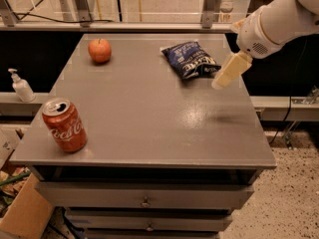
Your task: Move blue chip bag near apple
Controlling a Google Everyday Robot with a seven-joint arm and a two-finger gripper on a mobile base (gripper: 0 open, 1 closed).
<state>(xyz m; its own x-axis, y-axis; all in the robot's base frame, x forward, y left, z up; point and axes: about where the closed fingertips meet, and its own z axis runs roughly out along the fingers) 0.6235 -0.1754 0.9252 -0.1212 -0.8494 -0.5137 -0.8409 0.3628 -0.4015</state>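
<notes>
Camera view across the grey counter (149,133), the broadest thing in shot, with three items set well apart on it. The robot's white arm (279,19) comes in from the upper right and ends in the pale tool (227,73), which hangs low over the counter's right side, angled down and to the left. The tool is spread wide, and nothing is seen in it. Just left of the tool, one corner almost at its tip, the blue chip bag (191,59) lies flat and crinkled near the back edge. The tool looks lined up on that corner, ready for a pick-up. Far to the tool's lower left a Coca-Cola can (65,126) stands upright at the front corner, clear of the likely path. Well left of the tool, beyond the bag, sits the apple (99,50), the bag's destination, so the move has yet to be made. A pump bottle (21,86) stands off the counter, farther left.
</notes>
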